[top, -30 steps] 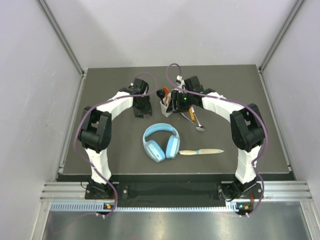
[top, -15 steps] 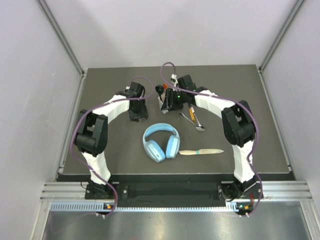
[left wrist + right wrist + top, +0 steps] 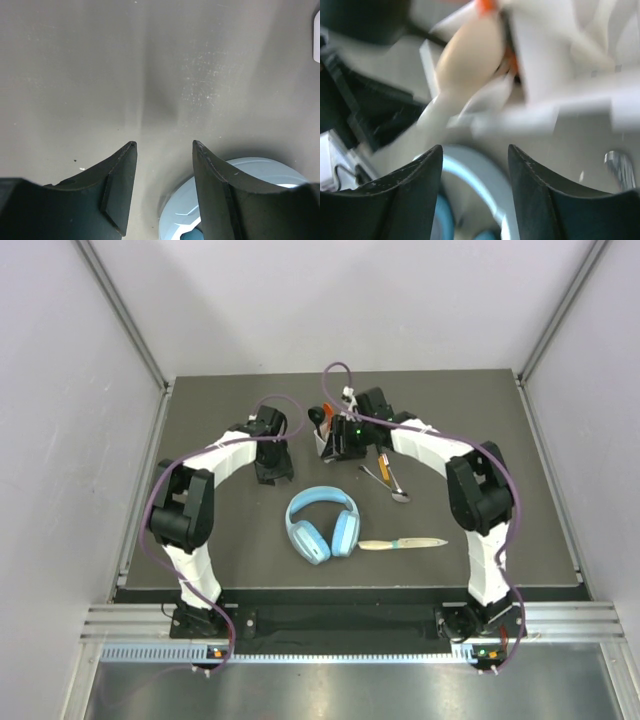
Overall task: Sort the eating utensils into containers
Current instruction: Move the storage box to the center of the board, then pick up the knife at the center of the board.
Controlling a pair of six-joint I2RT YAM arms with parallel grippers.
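The white caddy (image 3: 325,447) stands at the back middle of the mat, mostly covered by my right gripper (image 3: 340,443). An orange-red spoon (image 3: 328,410) and a black spoon (image 3: 317,417) stick up out of it. In the blurred right wrist view the right gripper (image 3: 475,147) is open and empty, with a white spoon (image 3: 470,57) and the caddy wall (image 3: 560,65) just beyond the fingertips. A metal spoon (image 3: 394,484) and a wooden-handled knife (image 3: 402,543) lie on the mat. My left gripper (image 3: 164,144) hangs open over bare mat, left of the caddy.
Light-blue headphones (image 3: 322,523) lie in the middle of the mat, and their headband (image 3: 280,172) shows behind the left gripper's right finger. An orange-handled piece (image 3: 384,464) lies beside the metal spoon. Grey walls close off the mat's back and sides.
The right gripper has shifted a little left and back over the caddy. The left gripper has drawn slightly left, away from the caddy.
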